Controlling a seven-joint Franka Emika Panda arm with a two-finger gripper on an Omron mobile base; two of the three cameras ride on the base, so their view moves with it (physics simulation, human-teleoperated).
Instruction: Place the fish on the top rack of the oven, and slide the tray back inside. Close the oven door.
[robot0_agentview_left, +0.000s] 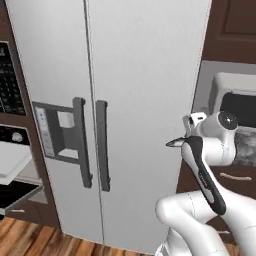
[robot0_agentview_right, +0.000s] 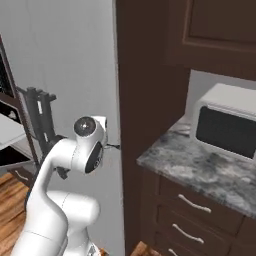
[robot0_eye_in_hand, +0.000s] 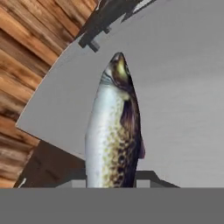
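Wood-plank floor (robot0_agentview_left: 30, 240) runs under a smooth grey double-door fridge (robot0_agentview_left: 130, 75) — far left, the oven's (robot0_agentview_left: 11, 135) pale flat tray (robot0_agentview_left: 12, 159) sticks out — while the gripper (robot0_eye_in_hand: 111, 186) holds the speckled, silvery fish (robot0_eye_in_hand: 114, 131) clamped before the fridge.

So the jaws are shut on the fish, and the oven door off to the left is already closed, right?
Not quite. The fish is held in the shut gripper, as the hand view shows. But the oven door is open: in the left base view it hangs folded down, with the top rack pulled out above it.
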